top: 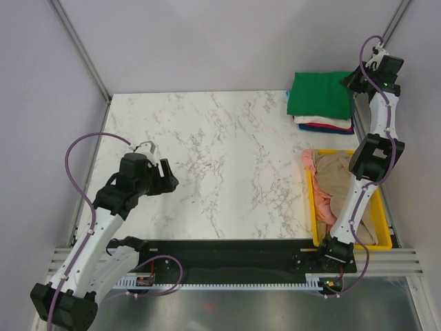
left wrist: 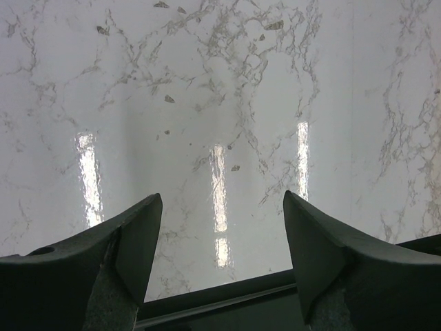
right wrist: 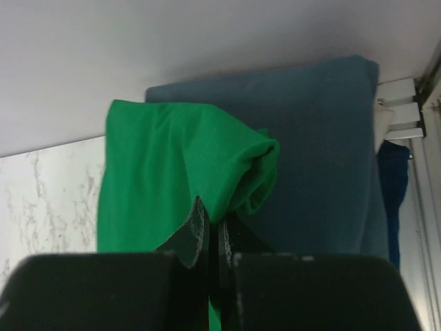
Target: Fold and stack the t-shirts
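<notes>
The right gripper (right wrist: 210,224) is pinched tight on a fold of the green t-shirt (right wrist: 158,172). A blue t-shirt (right wrist: 317,152) shows behind it. The green one tops the pile (top: 324,124) in the far right corner. The left gripper (left wrist: 222,203) is spread wide with nothing in it, well above the table (top: 227,152). The table is shiny white marble with grey veins. Plain grey walls (top: 207,41) stand around it. The right arm hides part of the yellow bin (top: 382,231), which holds a beige t-shirt (top: 341,172) and a pink t-shirt (top: 322,200). The lower shirts in the pile show only thin edges.
</notes>
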Motion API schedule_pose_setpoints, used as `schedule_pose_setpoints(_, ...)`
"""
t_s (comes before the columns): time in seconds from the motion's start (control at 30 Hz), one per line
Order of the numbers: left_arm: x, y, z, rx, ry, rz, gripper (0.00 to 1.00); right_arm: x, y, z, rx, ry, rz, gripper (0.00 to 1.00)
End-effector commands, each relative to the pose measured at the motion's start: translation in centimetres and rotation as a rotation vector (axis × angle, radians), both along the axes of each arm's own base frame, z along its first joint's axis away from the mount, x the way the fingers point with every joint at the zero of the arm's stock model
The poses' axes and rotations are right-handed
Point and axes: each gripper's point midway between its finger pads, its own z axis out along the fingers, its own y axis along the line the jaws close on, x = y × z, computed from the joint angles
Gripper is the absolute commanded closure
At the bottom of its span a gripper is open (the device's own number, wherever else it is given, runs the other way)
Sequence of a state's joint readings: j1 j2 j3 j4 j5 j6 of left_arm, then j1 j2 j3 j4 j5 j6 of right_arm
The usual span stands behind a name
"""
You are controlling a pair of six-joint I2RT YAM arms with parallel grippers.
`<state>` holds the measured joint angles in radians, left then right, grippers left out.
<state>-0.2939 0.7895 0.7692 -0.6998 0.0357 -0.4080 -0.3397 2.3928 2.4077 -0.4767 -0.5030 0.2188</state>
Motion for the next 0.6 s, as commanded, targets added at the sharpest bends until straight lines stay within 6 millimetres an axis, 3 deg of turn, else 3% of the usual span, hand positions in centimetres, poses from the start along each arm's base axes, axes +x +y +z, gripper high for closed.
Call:
schedule_pose_setpoints(0.0,0.8,-0.4,0.7,-0.018,-0.034,-0.002,0.22,1.5,0.1,6.9,-0.067,-0.218,0.027,1.00)
schedule_pose_setpoints(0.27,0.8,-0.3,0.4,-0.013,-0.027,0.002,0.22,3.2,-3.4,5.6,-0.111,-0.294,-0.026,1.00)
schedule_pose_setpoints(0.43,0.8,-0.3,0.3,-0.010,-0.023,0.003,0.22,4.5,-4.3,2.5,-0.070,-0.288,-0.050,1.00)
schedule_pose_setpoints(0.57,0.9,-0.3,0.1,-0.007,-0.013,0.003,0.23,5.0,-5.0,1.2,-0.094,-0.278,-0.071,1.00)
